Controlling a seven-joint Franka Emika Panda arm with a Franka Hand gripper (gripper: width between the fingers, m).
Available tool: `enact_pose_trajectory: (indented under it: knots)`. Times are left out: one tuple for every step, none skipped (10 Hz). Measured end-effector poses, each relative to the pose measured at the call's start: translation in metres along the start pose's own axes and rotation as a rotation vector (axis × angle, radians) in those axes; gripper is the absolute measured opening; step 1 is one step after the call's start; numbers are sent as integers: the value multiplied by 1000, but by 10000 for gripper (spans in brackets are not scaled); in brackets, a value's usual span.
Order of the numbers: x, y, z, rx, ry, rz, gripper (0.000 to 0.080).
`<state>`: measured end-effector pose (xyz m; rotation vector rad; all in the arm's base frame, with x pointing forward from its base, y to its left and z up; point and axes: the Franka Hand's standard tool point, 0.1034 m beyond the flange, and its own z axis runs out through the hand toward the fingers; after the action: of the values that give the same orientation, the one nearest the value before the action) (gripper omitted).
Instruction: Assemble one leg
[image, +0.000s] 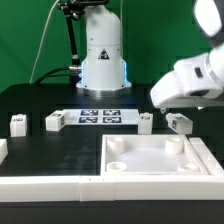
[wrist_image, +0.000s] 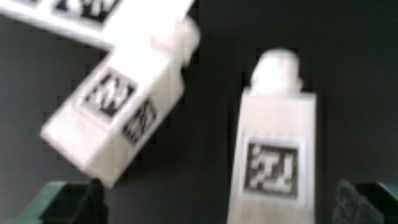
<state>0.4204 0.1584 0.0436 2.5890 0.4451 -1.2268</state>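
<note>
Several small white legs with square tags lie on the black table: two at the exterior view's left (image: 17, 123) (image: 53, 121) and two at its right (image: 146, 121) (image: 180, 122). My gripper (image: 168, 103) hangs under the white hand, just above the right pair. In the wrist view my gripper (wrist_image: 214, 208) is open and empty, with its dark fingertips (wrist_image: 63, 205) at the frame corners. Below it lie a tilted leg (wrist_image: 121, 105) and a straighter leg (wrist_image: 276, 130). The straighter one is nearer to one finger. Neither leg is touched.
The wide white tray-like part (image: 200, 165) lies at the front right, with a white rail (image: 45, 187) along the front. The marker board (image: 100, 116) lies in front of the robot base, and its corner shows in the wrist view (wrist_image: 71, 15).
</note>
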Motion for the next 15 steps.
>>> enact_pose_trajectory:
  knots:
    - [-3,1,2,-1,-109,13,649]
    - [-1,0,5,0,-194,23,649]
    - [6,-2,9,8,-193,38,649]
    - [5,-2,14,7,-201,40,649]
    - [8,-2,19,10,-192,38,649]
    - [11,-3,25,12,-180,36,649]
    - [13,-5,28,12,-174,35,649]
    - [16,-7,32,13,-162,32,649]
    - [17,-9,35,12,-156,30,649]
    - [17,-10,38,9,-155,28,649]
    - [17,-11,40,7,-158,26,649]
    - [17,-11,40,6,-159,25,649]
    - [17,-11,40,7,-159,26,649]
    - [17,-11,40,7,-160,26,519]
    - [17,-11,40,7,-160,25,377]
